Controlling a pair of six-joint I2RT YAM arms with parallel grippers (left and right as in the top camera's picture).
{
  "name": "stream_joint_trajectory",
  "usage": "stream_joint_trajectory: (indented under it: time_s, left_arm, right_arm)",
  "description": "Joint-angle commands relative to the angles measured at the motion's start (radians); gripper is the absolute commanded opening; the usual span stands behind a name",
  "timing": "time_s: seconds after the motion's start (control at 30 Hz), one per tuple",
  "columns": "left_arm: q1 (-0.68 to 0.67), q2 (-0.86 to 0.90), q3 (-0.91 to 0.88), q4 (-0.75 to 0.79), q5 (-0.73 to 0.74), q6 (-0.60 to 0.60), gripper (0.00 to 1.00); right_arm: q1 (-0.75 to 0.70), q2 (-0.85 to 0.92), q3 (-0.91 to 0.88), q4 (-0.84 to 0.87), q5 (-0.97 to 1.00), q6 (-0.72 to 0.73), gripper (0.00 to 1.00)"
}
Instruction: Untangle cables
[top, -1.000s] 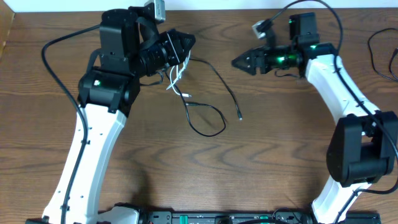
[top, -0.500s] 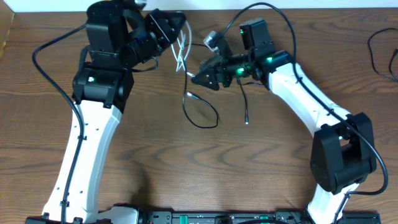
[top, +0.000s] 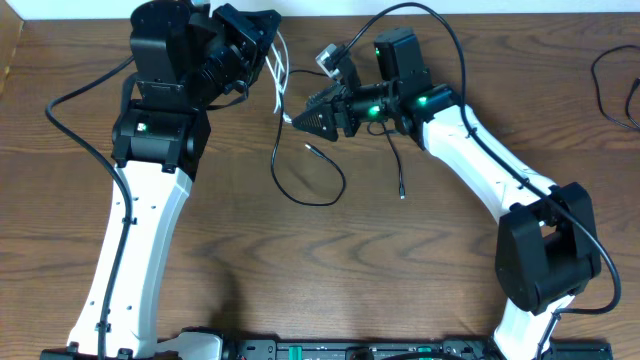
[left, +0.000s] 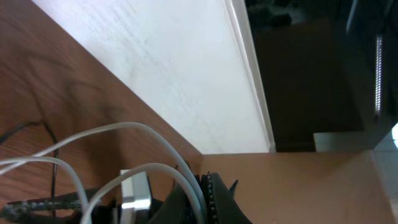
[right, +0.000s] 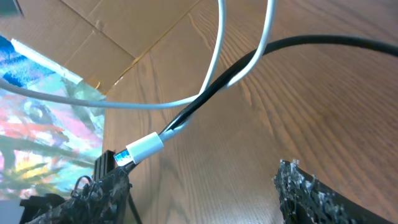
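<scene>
At the far edge of the bench (top: 420, 290), our left hand (top: 268, 22) is clamped on the white cable (top: 277, 70), which hangs in loops above the wood. Our right hand (top: 297, 120), fingers apart, sits at the cable's white plug (right: 140, 148), where the black cable (top: 318, 204) crosses it; the black loop hangs above the bench.

Dark wood-grain bench (top: 330, 270) ends at a white surface (top: 580, 6) along its far edge; creased brown cardboard (right: 93, 37) lies beyond one side.
</scene>
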Motion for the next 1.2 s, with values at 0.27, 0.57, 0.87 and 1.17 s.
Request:
stream_joint_trajectory:
  time_s: [0.27, 0.57, 0.87, 1.17]
  left_arm:
    - [0.005, -0.009, 0.006, 0.077, -0.055, -0.064, 0.08]
    - [0.005, -0.009, 0.006, 0.070, -0.054, -0.060, 0.08]
    - [0.019, -0.009, 0.006, 0.068, -0.152, 0.078, 0.08]
    - [0.130, -0.009, 0.005, 0.011, -0.186, 0.229, 0.08]
  right_arm:
    - [0.119, -0.011, 0.014, 0.063, 0.160, 0.148, 0.65]
    - [0.172, -0.011, 0.014, 0.093, 0.365, 0.348, 0.50]
    - [0.124, -0.011, 0.014, 0.006, 0.404, 0.356, 0.01]
    - [-0.066, -0.017, 0.014, -0.164, 0.370, 0.263, 0.01]
